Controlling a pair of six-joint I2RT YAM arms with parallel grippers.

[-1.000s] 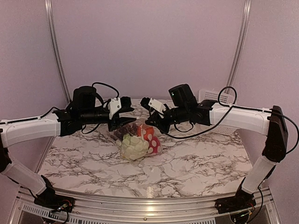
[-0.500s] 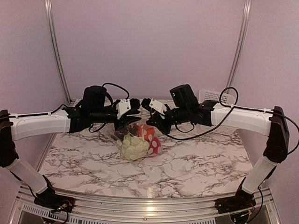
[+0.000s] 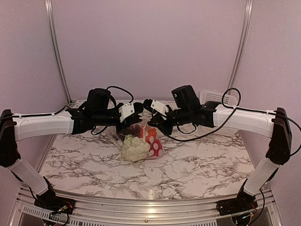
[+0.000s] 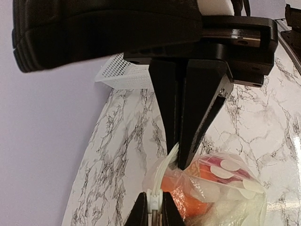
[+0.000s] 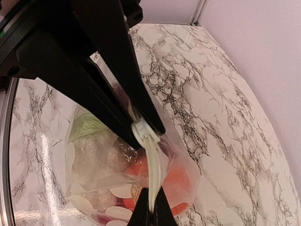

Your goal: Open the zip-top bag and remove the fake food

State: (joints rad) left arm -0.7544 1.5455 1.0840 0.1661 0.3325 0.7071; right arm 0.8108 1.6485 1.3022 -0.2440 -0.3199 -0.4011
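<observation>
L pincer [image 4: 178,160] pressed together on one lip of zip-top bag [image 3: 141,141]; R pincer [image 5: 143,129] pinching the sealing strip opp., tips close together above bag mouth. Bag at mid tabletop [image 3: 197,169] w/ fake food [image 3: 136,148] inside. White basket [image 3: 217,99] at rear right, well apart.

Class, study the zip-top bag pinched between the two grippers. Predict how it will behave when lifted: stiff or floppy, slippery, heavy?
Probably floppy: the zip-top bag wrinkles and sags below the right gripper. Likely bottom-heavy, since the fake food bunches low. The glossy film may slip from the left gripper, which pinches only its edge.
</observation>
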